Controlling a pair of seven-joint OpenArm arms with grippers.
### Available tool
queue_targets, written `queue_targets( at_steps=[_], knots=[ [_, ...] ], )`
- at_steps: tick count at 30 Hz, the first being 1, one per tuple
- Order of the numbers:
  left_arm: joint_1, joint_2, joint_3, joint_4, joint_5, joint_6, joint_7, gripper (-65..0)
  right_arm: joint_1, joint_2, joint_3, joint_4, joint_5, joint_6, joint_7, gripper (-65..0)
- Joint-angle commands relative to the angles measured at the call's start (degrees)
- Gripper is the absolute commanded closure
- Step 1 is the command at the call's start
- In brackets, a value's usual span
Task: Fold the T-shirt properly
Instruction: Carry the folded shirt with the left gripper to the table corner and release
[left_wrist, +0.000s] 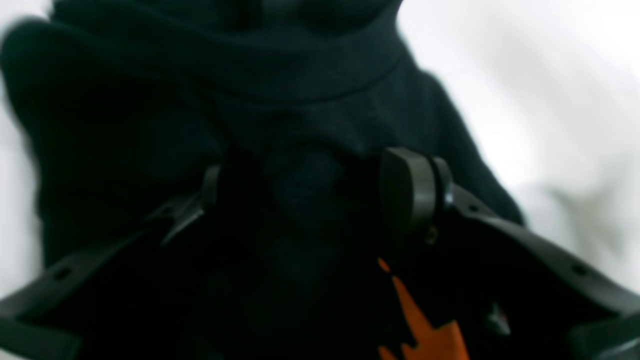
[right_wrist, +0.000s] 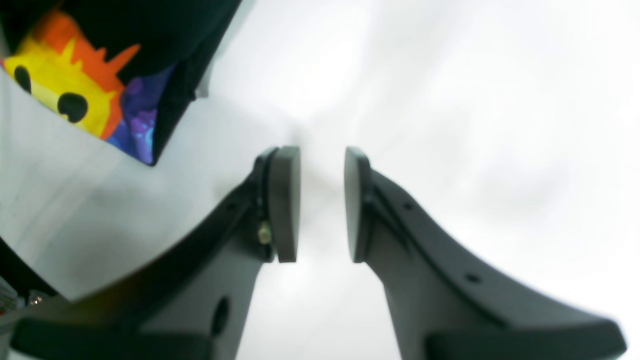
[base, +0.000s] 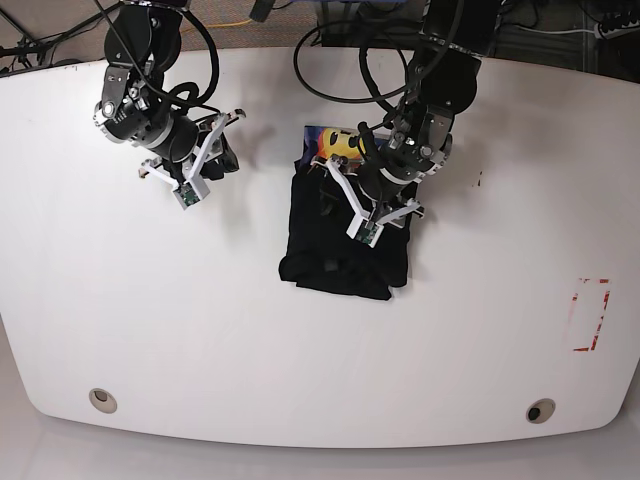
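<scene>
The black T-shirt (base: 340, 255) lies folded into a compact rectangle at the table's middle, with its yellow face print (base: 342, 142) showing at the far edge. My left gripper (base: 378, 212) hovers over the shirt's right part. In the left wrist view its jaws stand wide apart (left_wrist: 305, 190) astride a raised fold of black cloth (left_wrist: 300, 85), with orange print (left_wrist: 425, 330) below. My right gripper (base: 222, 158) is off to the shirt's left over bare table. Its pads (right_wrist: 287, 200) are a little apart and empty, and the shirt's print (right_wrist: 65, 85) shows at upper left.
The white table (base: 200, 320) runs wide around the shirt. A red marked rectangle (base: 590, 315) lies near the right edge. Two round holes (base: 100, 400) (base: 540, 411) sit near the front edge. Cables hang at the back.
</scene>
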Motion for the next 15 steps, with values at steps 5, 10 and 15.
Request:
queue_targets(
  at_steps=[5, 10, 15],
  knots=[
    [-2.87, -5.38, -0.2, -6.88, -0.48, -0.35, -0.02, -36.9, -0.96, 0.22, 0.08, 2.99, 0.99, 0.32, 1.28, -13.6],
    [-4.36, -11.71, -2.22, -7.5, -0.48, -6.33, -0.02, -37.1, -0.87, 0.92, -0.01, 3.07, 0.99, 0.32, 1.28, -13.6],
    [-3.48, -16.46, -14.53, -9.08, -0.48, -16.62, 3.41, -37.1, -0.87, 1.45, -0.01, 3.07, 0.99, 0.32, 1.28, -13.6]
  ],
)
